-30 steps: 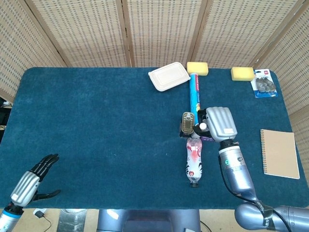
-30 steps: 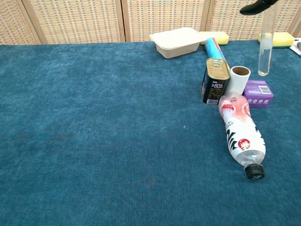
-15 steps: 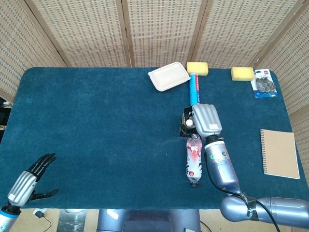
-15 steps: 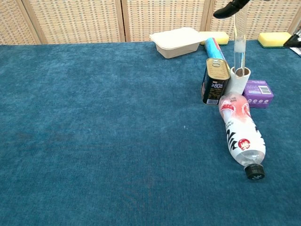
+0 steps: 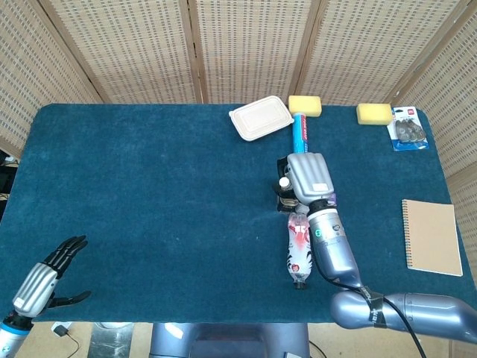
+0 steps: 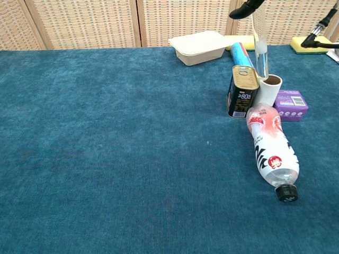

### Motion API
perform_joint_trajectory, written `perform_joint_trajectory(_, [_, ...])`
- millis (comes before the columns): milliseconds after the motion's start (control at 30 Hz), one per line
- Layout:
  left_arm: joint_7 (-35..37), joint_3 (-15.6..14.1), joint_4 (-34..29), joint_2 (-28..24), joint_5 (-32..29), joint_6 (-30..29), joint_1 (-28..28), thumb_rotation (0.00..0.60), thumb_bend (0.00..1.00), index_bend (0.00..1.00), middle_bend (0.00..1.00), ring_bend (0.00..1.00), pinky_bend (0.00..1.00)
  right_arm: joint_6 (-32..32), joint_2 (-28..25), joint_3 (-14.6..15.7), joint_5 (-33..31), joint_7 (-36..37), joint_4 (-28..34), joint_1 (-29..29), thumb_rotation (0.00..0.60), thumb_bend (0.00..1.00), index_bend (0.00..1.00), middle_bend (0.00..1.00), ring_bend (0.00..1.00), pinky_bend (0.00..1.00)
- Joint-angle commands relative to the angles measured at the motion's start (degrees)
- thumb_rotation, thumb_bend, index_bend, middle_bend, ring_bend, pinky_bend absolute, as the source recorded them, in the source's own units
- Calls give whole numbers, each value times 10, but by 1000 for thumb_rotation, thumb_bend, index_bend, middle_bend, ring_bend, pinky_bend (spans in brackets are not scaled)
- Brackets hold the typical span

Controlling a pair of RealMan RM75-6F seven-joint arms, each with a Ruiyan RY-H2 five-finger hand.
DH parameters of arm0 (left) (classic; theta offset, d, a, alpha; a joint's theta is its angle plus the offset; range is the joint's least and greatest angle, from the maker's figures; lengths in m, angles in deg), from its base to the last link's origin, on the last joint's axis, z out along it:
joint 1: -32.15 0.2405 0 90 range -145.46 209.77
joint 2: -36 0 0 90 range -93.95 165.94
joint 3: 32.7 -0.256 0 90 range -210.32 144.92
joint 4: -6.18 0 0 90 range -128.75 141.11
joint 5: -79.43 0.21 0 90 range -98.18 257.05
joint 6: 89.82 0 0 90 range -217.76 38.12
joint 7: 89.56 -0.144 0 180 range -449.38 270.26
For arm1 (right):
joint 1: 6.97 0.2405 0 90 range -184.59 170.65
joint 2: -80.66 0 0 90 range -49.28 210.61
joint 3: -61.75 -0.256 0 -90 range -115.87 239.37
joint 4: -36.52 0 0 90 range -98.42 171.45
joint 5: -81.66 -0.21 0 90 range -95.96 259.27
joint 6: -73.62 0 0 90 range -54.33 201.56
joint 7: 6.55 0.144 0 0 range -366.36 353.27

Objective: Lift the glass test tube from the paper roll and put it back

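Your right robot hand [image 5: 308, 177] is clamped on the clear glass test tube [image 6: 260, 46], holding it upright with its tip just above the white paper roll [image 6: 270, 89], slightly left of the bore, while the gold tin can [image 6: 243, 98] crowds alongside and the left robot hand [image 5: 46, 278] idles with fingers spread.

The table [image 6: 106, 159] wears a matt, napped blue cloth. At its twelve o'clock edge stands a woven cane screen [image 5: 246, 45] in wooden frames. The test tube [image 6: 260, 47] is clear, glossy glass; the paper roll [image 6: 270, 89] is dull cardboard. The tin [image 6: 243, 98] is shiny printed metal, the bottle [image 6: 271, 151] glossy clear plastic. The right hand [image 5: 308, 177] has smooth grey plates; the sponges [image 5: 305, 105] look porous.
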State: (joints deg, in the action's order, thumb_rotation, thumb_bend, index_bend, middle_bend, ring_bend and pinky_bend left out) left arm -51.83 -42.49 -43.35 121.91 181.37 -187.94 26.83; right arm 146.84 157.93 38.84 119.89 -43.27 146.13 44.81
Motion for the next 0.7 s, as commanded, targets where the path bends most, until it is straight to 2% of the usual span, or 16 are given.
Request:
perform_joint_trajectory(33, [-3,1,-4,-2,-2,4,-1,600,61,40,51,41,215,-13,4,2,6,-1,-19,10,600,302,832,969,973,834])
perform_joint_trajectory(333, [-16,7,-32,-12,-14,28,-8,600,61,41,51,40,215,-54,1,-2,-12,17,-60,24,600,302,832,969,973,834])
perform_joint_trajectory(700, [-28,9,-50,-15,-19,44,-12,600,61,40,51,41,214,-74,-15,3,-25,26,-77,28,600,302,832,969,972,834])
